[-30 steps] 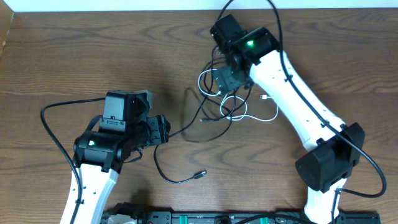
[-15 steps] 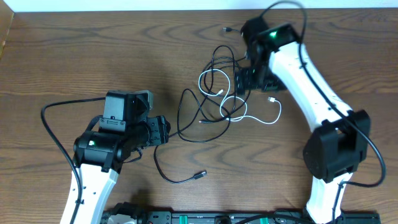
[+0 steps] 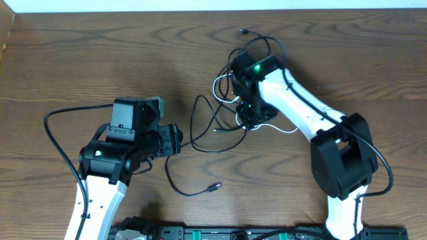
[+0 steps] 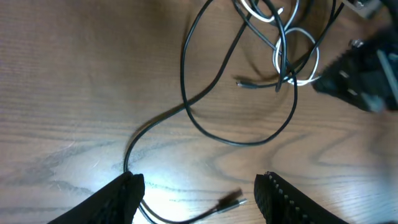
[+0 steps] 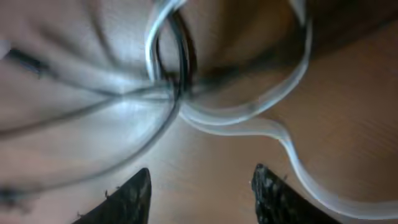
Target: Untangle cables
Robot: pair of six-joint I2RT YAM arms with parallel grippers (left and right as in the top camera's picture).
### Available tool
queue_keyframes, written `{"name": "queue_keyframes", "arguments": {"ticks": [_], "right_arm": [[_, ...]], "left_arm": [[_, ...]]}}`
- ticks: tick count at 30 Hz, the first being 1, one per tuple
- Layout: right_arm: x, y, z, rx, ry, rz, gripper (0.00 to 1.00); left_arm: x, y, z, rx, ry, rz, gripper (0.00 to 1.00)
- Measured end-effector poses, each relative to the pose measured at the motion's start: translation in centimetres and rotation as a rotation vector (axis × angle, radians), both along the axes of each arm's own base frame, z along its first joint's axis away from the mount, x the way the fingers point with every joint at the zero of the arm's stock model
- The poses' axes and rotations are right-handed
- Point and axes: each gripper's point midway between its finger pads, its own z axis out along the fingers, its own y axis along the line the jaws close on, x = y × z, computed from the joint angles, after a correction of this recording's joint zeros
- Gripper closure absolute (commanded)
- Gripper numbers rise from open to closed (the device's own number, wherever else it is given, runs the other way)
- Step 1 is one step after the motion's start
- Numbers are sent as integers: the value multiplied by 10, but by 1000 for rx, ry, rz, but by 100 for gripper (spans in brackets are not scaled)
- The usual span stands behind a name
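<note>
While right gripper (image 5: 200, 190) hovers spread over tangled cables (image 5: 178, 90), left gripper (image 4: 199, 190) likewise spread

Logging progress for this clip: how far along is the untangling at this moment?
Early. Done: only two black plug ends lie clear of the pile. In hand: nothing gripped; the right gripper is open, low over where the white cable crosses black ones; the left gripper is open too. Left: the whole knot needs separating.

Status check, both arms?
Left gripper open, empty. Right gripper open over white cable loops. Black cables crossed through them, not untangled. Right arm hides part overhead.
</note>
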Motion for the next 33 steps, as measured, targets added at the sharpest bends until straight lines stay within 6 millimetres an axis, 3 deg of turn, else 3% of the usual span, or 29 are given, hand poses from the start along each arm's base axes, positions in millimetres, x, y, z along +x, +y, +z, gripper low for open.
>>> {"name": "queue_keyframes", "arguments": {"ticks": [3,6,11,22,28,33], "right_arm": [[12,6,-14,20,-66,46,51],[15,7,-23,32,-89,82,58],[23,22,-23,104,-120,105,68],[32,43,-19,210,-147,63,60],[46,50,-15,244,-188,-81,60],[47,88,-4,424,-184,-24,57]], "left_arm": [[0,0,0,0,1,0,37],[0,0,0,0,0,0,37],[0,0,0,0,0,0,37],[0,0,0,0,1,0,37],[0,0,0,0,1,0,38],[0,0,0,0,0,0,37]]}}
